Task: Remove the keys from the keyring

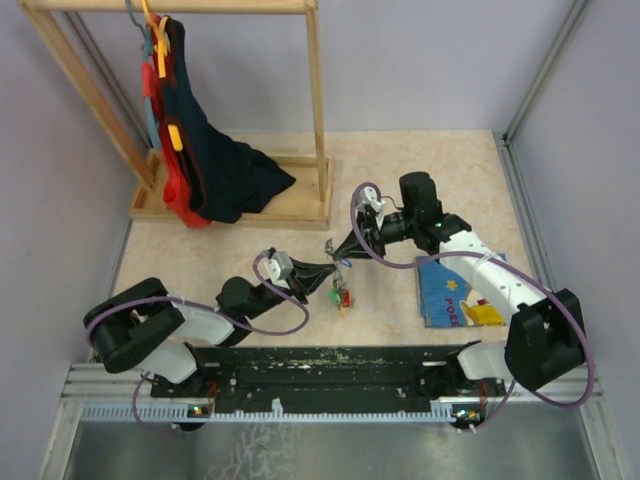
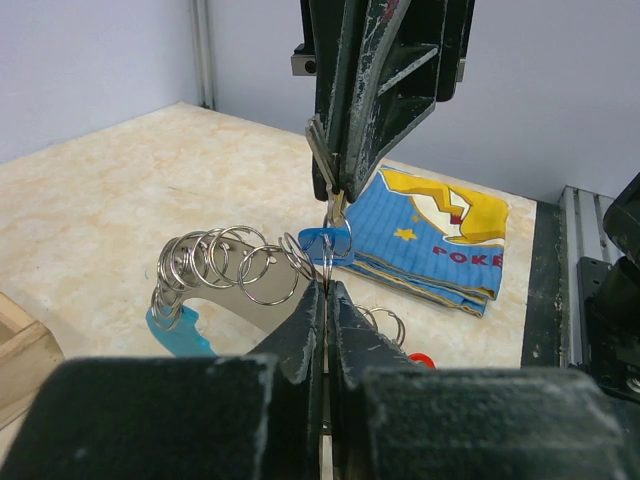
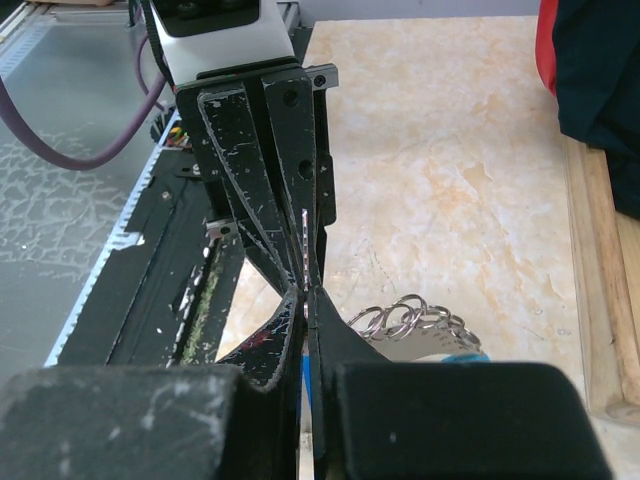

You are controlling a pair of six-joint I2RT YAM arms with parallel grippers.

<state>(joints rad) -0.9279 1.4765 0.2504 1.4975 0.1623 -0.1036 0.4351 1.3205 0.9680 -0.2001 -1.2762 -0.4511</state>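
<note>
The keyring hangs between my two grippers above the table. In the left wrist view its chain of silvery rings (image 2: 225, 262) trails left to a grey strap with a light-blue patch (image 2: 175, 330). My left gripper (image 2: 327, 288) is shut on a thin ring of the keyring. My right gripper (image 2: 335, 190) comes in nearly level from the right and is shut on a blue-headed key (image 2: 328, 240). A red key head (image 2: 420, 358) shows beside my left fingers. In the top view green and red keys (image 1: 340, 295) dangle below the meeting grippers, left (image 1: 333, 268) and right (image 1: 346, 252). The right wrist view shows its gripper (image 3: 308, 295) and the rings (image 3: 405, 318).
A blue folded cloth with a printed picture lies on the table under the right arm; it also shows in the left wrist view (image 2: 430, 240). A wooden clothes rack (image 1: 230, 200) with dark and red garments stands at the back left. A black rail (image 1: 330, 365) runs along the near edge.
</note>
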